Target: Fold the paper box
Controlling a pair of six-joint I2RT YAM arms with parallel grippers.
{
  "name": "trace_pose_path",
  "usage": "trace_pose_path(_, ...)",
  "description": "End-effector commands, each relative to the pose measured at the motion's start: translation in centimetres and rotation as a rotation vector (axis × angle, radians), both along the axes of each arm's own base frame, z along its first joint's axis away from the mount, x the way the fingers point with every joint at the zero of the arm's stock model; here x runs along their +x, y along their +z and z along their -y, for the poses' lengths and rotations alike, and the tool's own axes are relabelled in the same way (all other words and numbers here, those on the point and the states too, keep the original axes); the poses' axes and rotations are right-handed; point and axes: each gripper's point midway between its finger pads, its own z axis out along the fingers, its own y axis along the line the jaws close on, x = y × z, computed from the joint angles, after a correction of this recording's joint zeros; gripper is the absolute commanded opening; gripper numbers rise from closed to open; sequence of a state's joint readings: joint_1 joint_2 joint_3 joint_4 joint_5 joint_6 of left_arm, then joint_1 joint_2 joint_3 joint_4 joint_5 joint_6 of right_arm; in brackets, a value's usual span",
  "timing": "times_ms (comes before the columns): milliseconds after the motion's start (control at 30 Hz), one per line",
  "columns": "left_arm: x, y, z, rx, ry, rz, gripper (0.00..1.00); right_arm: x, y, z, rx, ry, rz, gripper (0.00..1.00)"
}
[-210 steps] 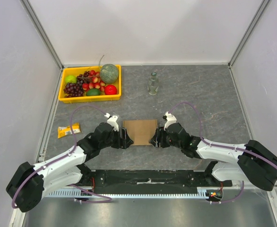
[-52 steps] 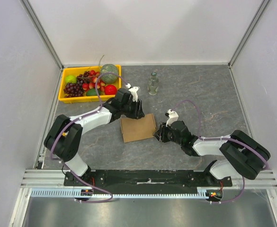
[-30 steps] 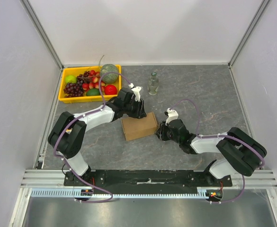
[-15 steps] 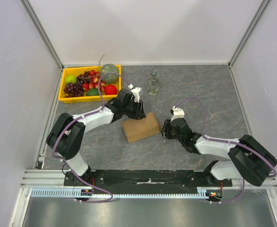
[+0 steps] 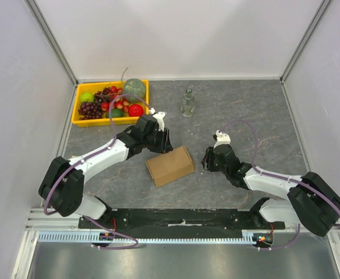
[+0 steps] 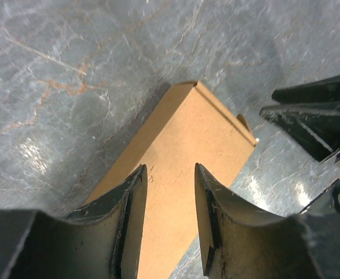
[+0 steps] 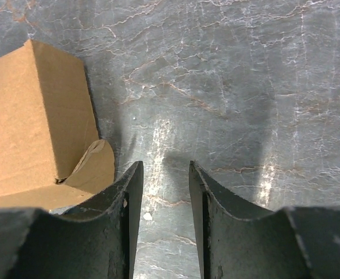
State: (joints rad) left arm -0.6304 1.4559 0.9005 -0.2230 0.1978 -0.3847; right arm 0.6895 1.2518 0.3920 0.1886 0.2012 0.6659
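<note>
Both jaws half-open, empty | paper box point(image 5: 170, 165) runs 8-to-2 o'clock | left gripper point(image 6: 170, 170) nearer, at 11 | right gripper point(image 7: 161, 165) at 3

Paper box point(image 5: 170, 166) — 7 s ago lies square-on, pinched left and right btwn both grippers. Now turned anticlockwise, right end swung farther back, and shifted a little nearer; a side wall shows.
Left gripper point(image 5: 161, 145) — was at box's left edge, arm reaching in from near-left. Now at box's far edge, fingers apart above the lid.
Right gripper point(image 5: 206, 161) — was touching box's right edge until approx. 1 s ago. Now backed off to the right, clear gap btwn, jaws apart.
</note>
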Motion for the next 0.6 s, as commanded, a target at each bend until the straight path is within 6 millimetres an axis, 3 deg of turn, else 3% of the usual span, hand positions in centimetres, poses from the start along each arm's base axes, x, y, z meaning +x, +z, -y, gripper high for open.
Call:
trace_pose_path(0,1.8,3.6,0.1,-0.022,0.054,0.079,0.45,0.6,2.5,-1.2,0.055,0.035,0.043,0.45)
trace_pose_path(167,1.7,2.6,0.4,-0.013,0.026,0.06,0.45,-0.3,3.3,-2.1,0.09,0.134,0.084,0.45)
trace_pose_path(367,0.8,2.1,0.0,-0.003,-0.024,0.094,0.44,-2.2,4.8,-3.8,0.179,0.305,0.17,0.56)
trace_pose_path(567,-1.4,0.3,-0.4,-0.017,-0.057,0.055,0.43,-2.4,4.3,-4.0,0.166,0.338,0.162,0.57)
